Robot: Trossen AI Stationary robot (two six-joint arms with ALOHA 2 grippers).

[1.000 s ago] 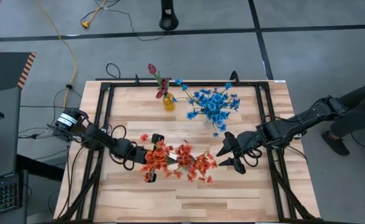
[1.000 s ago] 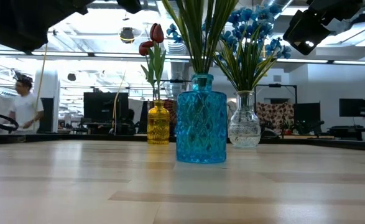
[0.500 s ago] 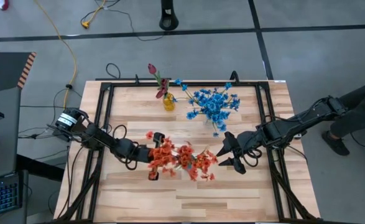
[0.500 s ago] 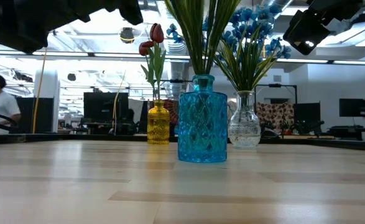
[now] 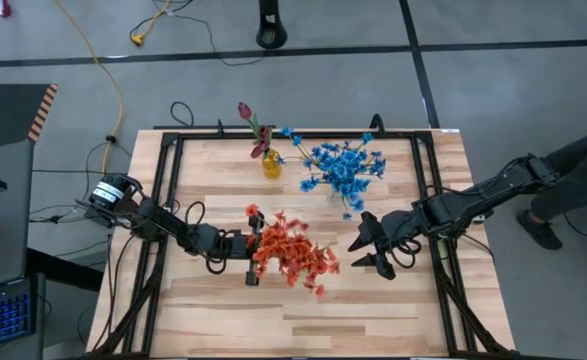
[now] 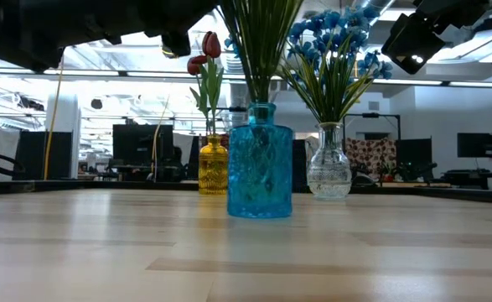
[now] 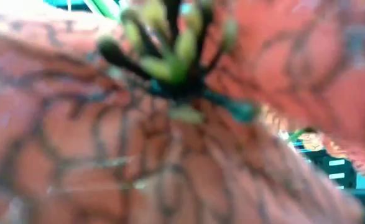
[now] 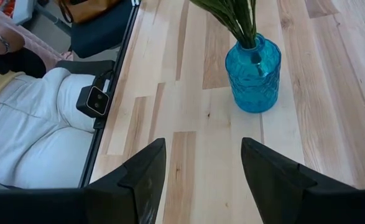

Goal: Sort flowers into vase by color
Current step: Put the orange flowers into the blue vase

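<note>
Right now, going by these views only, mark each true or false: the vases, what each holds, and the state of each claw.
1. The orange-red flowers stand in the blue vase. True.
2. The blue flowers are in the yellow vase. False: they are in the clear vase.
3. The right claw is open and holds nothing. True.
4. The left claw is wide open beside the clear vase. False: it is shut, at the orange-red flowers.
5. The maroon buds lie flat on the table. False: they stand in the yellow vase.
</note>
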